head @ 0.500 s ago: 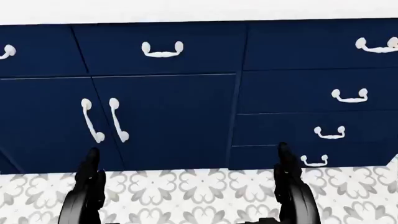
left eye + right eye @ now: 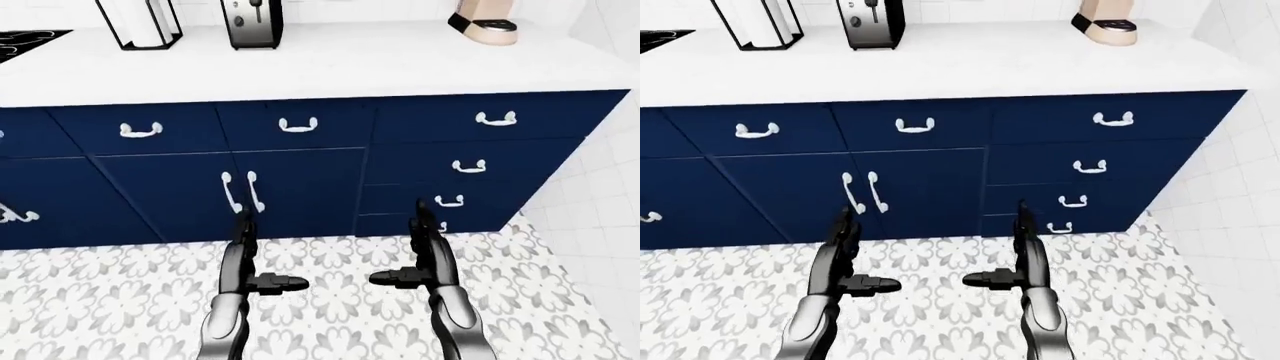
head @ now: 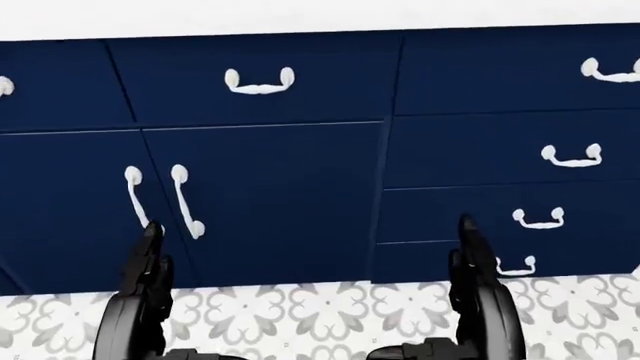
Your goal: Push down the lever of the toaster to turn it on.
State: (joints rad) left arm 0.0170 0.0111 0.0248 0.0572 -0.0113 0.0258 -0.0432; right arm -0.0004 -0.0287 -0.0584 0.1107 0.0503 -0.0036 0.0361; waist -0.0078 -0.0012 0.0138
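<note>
The silver box-shaped metal toaster (image 2: 253, 22) stands upright at the top of the left-eye view, far above and beyond both hands, on the white tabletop (image 2: 330, 67) that tops the navy blue cabinets (image 2: 300, 187). Its long axis runs up and down in the picture, and the narrow end carrying the dark lever (image 2: 254, 10) points toward the robot, the lever sitting high in its slot, so judging by that it is not yet pressed. The left hand (image 2: 243, 247) and the right hand (image 2: 428, 244) both hang low over the grey-and-white patterned tile floor (image 2: 100, 300), well short of the cabinet doors, each with fingers spread and thumb jutting inward, holding nothing. The main risk is reach: from this far away an arm stretched over the deep tabletop may fall short or come in at a slant, shoving the toaster away instead of driving the lever down. Just left of the toaster, a black wire paper-towel holder (image 2: 140, 22) could be clipped by the left hand.
</note>
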